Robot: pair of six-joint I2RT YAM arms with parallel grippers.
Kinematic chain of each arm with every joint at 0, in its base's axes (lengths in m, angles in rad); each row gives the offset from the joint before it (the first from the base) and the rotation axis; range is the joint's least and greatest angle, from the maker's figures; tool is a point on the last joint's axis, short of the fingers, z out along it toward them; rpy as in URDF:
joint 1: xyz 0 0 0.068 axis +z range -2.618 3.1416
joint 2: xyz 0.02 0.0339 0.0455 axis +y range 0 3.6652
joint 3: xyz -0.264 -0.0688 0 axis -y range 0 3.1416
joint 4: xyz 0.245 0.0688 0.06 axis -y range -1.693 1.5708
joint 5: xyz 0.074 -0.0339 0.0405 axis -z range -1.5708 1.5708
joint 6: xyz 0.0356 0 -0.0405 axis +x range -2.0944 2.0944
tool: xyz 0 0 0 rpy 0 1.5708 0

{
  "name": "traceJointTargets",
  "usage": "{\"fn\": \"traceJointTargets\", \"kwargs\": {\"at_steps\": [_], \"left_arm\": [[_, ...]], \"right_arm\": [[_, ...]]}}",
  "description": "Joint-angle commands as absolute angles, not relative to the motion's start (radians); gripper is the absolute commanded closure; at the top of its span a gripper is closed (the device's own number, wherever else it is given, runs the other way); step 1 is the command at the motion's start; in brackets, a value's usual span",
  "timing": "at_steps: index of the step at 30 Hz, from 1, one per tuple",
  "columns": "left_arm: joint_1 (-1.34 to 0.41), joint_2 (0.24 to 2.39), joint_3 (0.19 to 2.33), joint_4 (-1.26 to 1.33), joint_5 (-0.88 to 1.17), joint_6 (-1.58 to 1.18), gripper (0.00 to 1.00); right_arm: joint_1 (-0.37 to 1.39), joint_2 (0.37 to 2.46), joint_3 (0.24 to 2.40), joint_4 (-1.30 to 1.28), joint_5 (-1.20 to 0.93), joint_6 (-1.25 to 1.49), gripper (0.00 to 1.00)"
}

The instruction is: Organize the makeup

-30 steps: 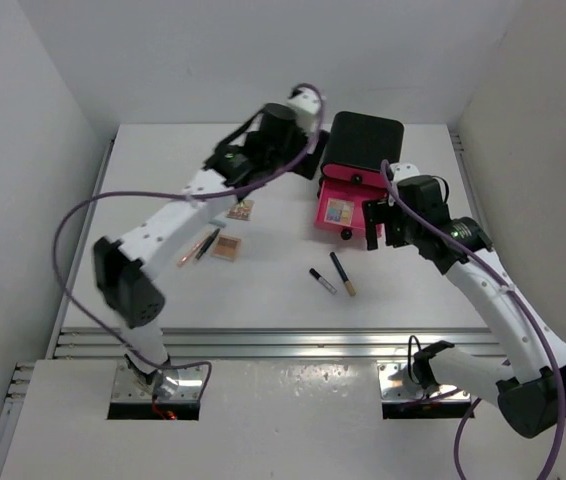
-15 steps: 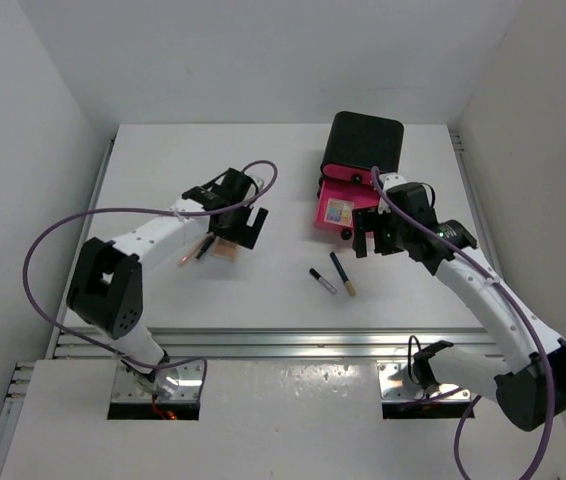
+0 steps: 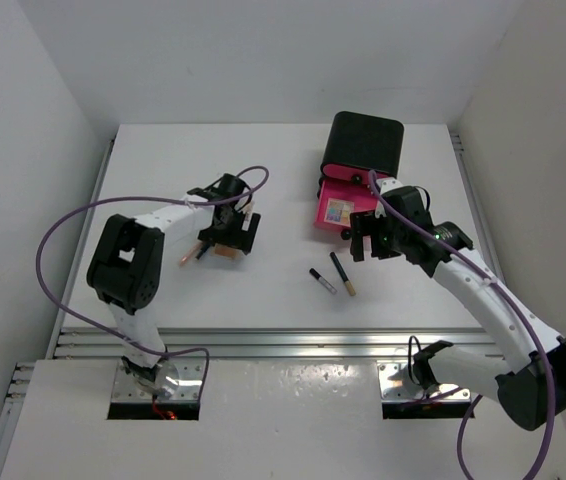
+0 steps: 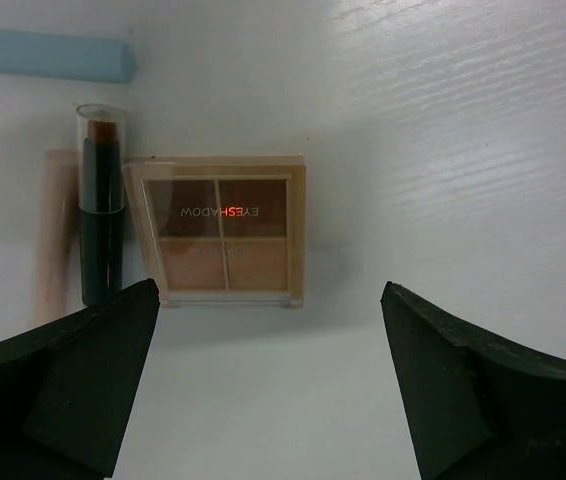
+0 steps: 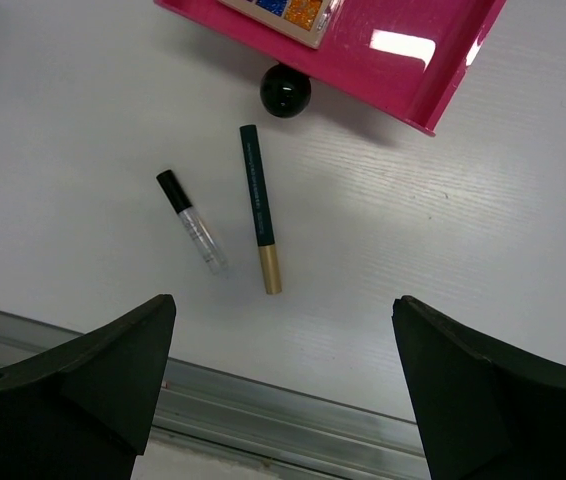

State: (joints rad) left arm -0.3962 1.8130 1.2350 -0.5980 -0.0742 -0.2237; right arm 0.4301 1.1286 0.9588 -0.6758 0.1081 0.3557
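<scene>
Left gripper (image 3: pixel 229 236) hangs wide open right over the tan palette (image 4: pixel 225 243). Right gripper (image 3: pixel 369 243) is wide open too, above the gold-tipped stick (image 5: pixel 260 208), holding nothing.

White surface (image 3: pixel 163 170) bears: black box (image 3: pixel 366 140), far right; tan palette (image 4: pixel 225 243) just beside a dark stick (image 4: pixel 101 210), left of centre; gold-tipped stick (image 5: pixel 261 208) and clear-bodied stick (image 5: pixel 193 222) toward the near edge.

Bright, even overhead light fills the white-walled scene. Faint, soft shadows lie on the white counter (image 3: pixel 283 290) beneath both arms. A white glare patch marks the glossy pink plastic drawer (image 5: pixel 363 70). In the close views, the black fingers (image 4: pixel 53 390) look dark and soft-edged.
</scene>
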Motion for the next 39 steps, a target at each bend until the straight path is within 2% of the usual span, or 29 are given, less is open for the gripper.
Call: {"fn": "traceJointTargets", "kwargs": {"at_steps": [1, 31, 34, 35, 39], "left_arm": [[-0.373, 1.832, 1.241, -0.569, -0.052, -0.256, 0.00], [-0.345, 1.922, 1.232, -0.541, -0.061, -0.238, 0.01], [-0.354, 1.931, 1.232, -0.531, -0.037, -0.227, 0.10], [-0.354, 1.931, 1.232, -0.531, -0.037, -0.227, 0.17], [-0.397, 1.931, 1.241, -0.520, -0.028, -0.206, 0.31]], "right_arm": [[0.439, 1.117, 0.969, -0.666, 0.130, 0.376, 0.10], [0.443, 1.131, 0.979, -0.681, 0.141, 0.377, 0.10], [0.442, 1.129, 0.985, -0.686, 0.143, 0.376, 0.10], [0.443, 1.131, 0.985, -0.690, 0.144, 0.374, 0.10], [0.440, 1.120, 0.979, -0.706, 0.158, 0.376, 0.10]]}}
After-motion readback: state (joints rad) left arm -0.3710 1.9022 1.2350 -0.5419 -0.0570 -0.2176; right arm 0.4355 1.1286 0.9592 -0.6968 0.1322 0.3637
